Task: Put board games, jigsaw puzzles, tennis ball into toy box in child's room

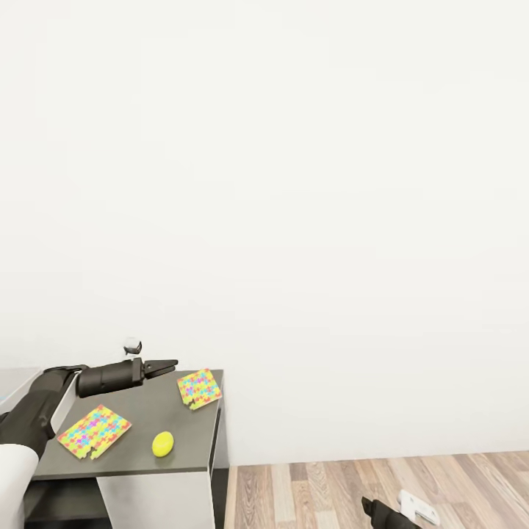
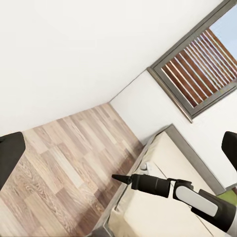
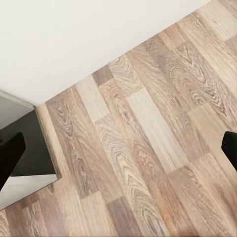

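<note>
Two jigsaw puzzles lie on the grey table (image 1: 184, 448): one (image 1: 94, 431) near the front left, the other (image 1: 199, 388) at the back right corner. The yellow tennis ball (image 1: 163, 444) rests between them near the front edge. My left gripper (image 1: 167, 365) hovers above the table's back edge, just left of the far puzzle; its fingers (image 2: 10, 160) stand wide apart, open and empty. My right gripper (image 1: 372, 506) hangs low over the floor to the right of the table, open, with its fingers (image 3: 230, 148) far apart. A pale grey shape (image 1: 16, 380) behind my left arm may be the toy box.
A white wall rises behind the table. Wood plank floor (image 1: 367, 485) stretches to the right. In the left wrist view I see the bed (image 2: 165, 155) with a beige mattress, a slatted window (image 2: 197, 66), and my right arm (image 2: 153, 185) in front of the bed.
</note>
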Controlling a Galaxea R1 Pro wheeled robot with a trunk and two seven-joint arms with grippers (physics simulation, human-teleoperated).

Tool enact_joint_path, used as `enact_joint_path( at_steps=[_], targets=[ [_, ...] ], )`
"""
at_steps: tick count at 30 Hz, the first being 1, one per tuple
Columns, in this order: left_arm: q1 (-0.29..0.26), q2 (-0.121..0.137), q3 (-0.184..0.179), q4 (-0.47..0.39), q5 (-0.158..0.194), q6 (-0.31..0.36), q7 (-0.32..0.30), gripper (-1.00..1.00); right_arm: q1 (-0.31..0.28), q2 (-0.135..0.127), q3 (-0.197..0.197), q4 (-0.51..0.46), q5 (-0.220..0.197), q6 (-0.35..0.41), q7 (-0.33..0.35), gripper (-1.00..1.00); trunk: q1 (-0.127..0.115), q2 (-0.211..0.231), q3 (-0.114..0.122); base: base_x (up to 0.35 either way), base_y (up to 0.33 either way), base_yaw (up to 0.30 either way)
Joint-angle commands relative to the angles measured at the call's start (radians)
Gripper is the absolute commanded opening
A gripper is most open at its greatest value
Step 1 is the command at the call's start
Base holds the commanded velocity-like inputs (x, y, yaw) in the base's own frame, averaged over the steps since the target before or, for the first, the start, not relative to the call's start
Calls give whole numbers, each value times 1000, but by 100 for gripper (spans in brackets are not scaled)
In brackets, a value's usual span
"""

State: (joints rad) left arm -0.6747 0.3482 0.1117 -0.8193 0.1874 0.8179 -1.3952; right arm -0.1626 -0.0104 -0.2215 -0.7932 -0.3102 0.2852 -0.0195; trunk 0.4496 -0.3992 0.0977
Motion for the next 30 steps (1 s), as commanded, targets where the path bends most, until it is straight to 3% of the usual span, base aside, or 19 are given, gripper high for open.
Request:
enact_joint_path(
  at_steps=[1,14,18,20,24,25,28,30],
  targets=[
    [0,0,0,0,2,10,-2,100,0,0,0,-1,-9,5,-2,100,0,-1,0,16,1,1],
    [0,-1,-2,0,2,10,-1,100,0,-7,0,-9,-10,8,18,100,0,-1,-1,3,0,0],
    [0,-1,-3,0,2,10,0,100,0,-15,-2,-33,-14,17,83,100,0,-1,-1,0,0,0],
    [0,-2,-4,0,2,11,1,100,-4,-19,-3,-68,-19,45,151,100,0,-1,-1,0,0,0],
    [0,-2,-3,0,1,13,5,100,-18,-29,-11,-139,-16,203,246,100,0,-1,-1,0,0,0],
    [0,-2,0,2,1,14,11,100,-43,-38,-13,-164,-18,282,268,100,0,-1,-1,0,0,0],
    [0,-1,4,5,1,15,41,100,-122,-58,-15,-184,-24,394,293,100,0,-1,-1,0,0,0],
    [0,-1,6,5,2,17,62,100,-163,-65,-16,-175,-26,426,300,100,0,-1,-1,0,0,0]
  ],
)
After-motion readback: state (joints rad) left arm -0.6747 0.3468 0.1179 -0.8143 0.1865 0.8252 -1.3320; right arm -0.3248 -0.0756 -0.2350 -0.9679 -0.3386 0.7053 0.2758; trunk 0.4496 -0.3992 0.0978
